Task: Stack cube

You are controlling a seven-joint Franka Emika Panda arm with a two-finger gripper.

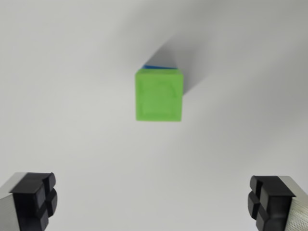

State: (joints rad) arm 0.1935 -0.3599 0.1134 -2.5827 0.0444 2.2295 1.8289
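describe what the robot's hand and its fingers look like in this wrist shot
Only the two fingertips of the hand show, at the bottom corners of the wrist view. Each finger is a light grey, brushed-metal block ending in a black, rubbery-looking pad with rounded edges and a cross-shaped groove cut into its face. No cables, labels or other markings are visible.

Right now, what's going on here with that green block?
The wrist view looks straight down at a green cube sitting on top of a blue cube, of which only a thin edge shows at the top. The gripper hangs above the stack, its black fingertips spread wide at the bottom corners of the view, holding nothing. The stack stands on a plain white surface, and looks finished.
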